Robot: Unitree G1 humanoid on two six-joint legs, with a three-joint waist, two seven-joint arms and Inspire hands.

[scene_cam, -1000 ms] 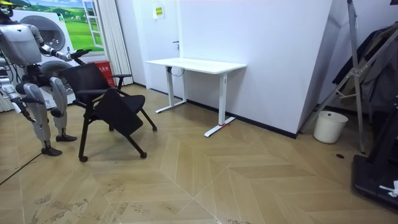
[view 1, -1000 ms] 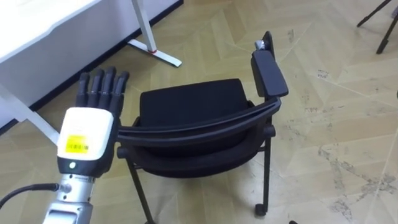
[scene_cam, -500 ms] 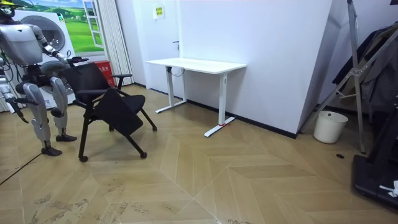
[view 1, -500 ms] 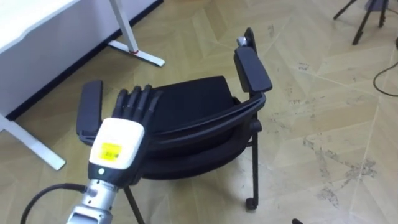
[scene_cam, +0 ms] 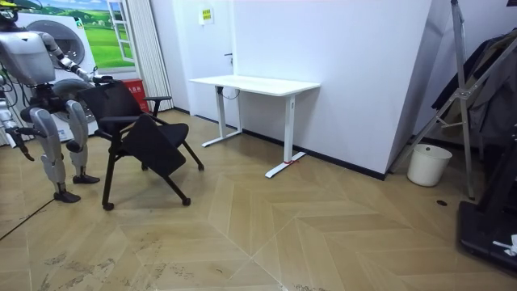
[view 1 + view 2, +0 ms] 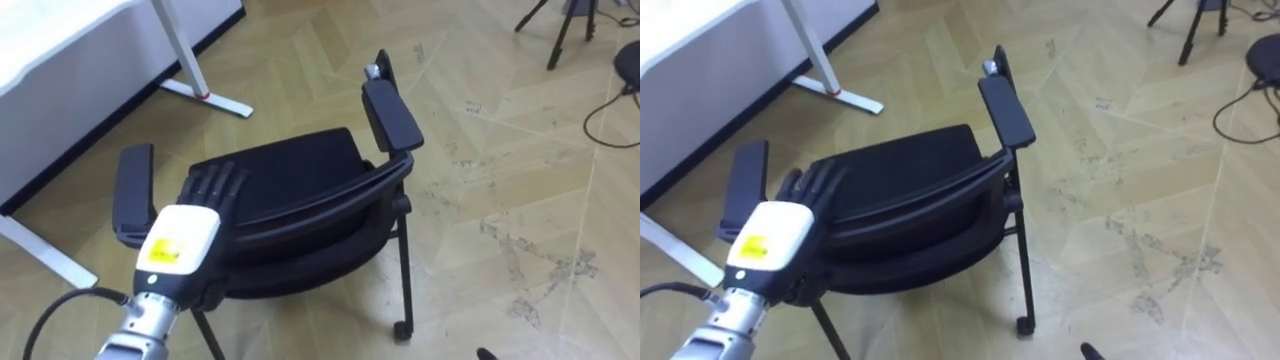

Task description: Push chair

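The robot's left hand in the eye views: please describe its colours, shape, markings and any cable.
The left hand has slim black fingers and a smooth, rounded white cover over its back, carrying a square yellow label. Below it comes a ribbed silver metal wrist. A thin dark cable loops out from the wrist.
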